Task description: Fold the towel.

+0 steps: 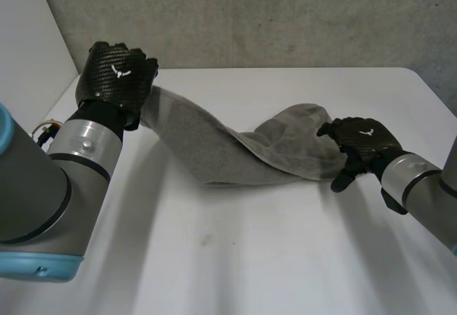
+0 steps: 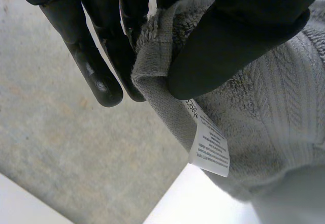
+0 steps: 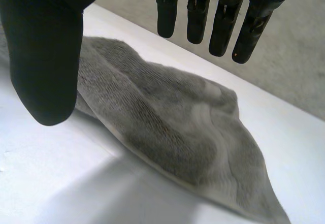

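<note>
Left hand [image 2: 244,36] pinches towel [image 2: 269,127] beside label [image 2: 209,148].

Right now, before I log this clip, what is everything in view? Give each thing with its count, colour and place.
towel: one, grey, stretched across the table between the two hands, with the end at the left hand lifted.
label: one, white with print, on the towel's edge beside the left hand's thumb.
table: one, white, under the towel.
wall: one, grey, behind the table.
left arm: one, grey with a light-blue cap, at the table's left.
right arm: one, grey, at the table's right.
left hand: one, black, raised, pinching a towel corner between thumb and fingers.
right hand: one, black, over the towel's other end, fingers straight, holding nothing.
</note>
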`<control>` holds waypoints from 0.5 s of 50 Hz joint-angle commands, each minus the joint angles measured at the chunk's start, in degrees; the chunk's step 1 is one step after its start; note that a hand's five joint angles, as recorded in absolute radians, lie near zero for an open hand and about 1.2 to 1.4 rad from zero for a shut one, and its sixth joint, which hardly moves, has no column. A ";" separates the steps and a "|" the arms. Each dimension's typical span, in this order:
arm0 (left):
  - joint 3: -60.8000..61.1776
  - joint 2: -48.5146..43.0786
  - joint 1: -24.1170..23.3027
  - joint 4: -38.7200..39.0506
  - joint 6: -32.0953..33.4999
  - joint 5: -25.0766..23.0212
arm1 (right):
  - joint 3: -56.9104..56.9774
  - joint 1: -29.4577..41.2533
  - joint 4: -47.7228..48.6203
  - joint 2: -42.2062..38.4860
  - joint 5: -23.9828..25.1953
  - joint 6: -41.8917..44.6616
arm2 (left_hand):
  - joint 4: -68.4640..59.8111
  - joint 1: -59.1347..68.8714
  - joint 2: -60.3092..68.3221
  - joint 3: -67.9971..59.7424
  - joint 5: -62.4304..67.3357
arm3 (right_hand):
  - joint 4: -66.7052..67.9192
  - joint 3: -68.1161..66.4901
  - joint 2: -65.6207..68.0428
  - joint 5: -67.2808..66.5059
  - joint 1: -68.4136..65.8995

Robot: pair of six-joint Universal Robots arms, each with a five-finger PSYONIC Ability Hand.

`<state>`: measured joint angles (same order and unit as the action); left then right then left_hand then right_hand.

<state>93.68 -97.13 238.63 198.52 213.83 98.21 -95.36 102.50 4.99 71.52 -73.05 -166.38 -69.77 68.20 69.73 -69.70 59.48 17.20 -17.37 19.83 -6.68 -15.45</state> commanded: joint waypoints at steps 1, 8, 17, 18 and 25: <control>-4.28 3.44 -4.74 -4.09 0.00 0.14 | -0.88 -2.48 -1.82 -1.90 0.45 -6.75 | -10.23 11.80 10.27 -10.30 10.52 | -1.90 2.07 -4.53 1.38 0.15; -8.85 4.76 -6.85 -7.43 -0.17 0.50 | -0.18 -1.87 -0.95 -6.47 1.07 -13.69 | -10.23 11.80 10.27 -10.30 10.52 | -1.90 2.07 -4.53 1.38 0.15; -15.71 5.55 -9.05 -11.30 -0.35 0.76 | 5.79 -0.03 2.65 -16.40 -2.79 -16.69 | -10.23 11.80 10.27 -10.30 10.52 | -0.56 0.73 -3.19 0.04 -1.20; -15.72 5.55 -9.05 -11.31 -0.35 0.76 | 5.80 -0.02 2.66 -16.41 -2.80 -16.70 | -10.23 11.80 10.27 -10.30 10.52 | -0.55 0.72 -3.19 0.04 -1.20; -16.16 8.62 -10.46 -12.01 -0.44 1.64 | 11.76 1.65 4.94 -21.33 -9.30 -17.58 | -10.23 11.80 10.27 -10.30 10.52 | 1.45 -1.28 -1.18 -1.97 -3.21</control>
<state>77.32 -90.59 228.91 186.82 213.46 99.36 -87.17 103.10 8.71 52.89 -78.70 -183.80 -69.77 68.20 69.74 -69.71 59.48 16.86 -16.39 19.83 -6.02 -15.23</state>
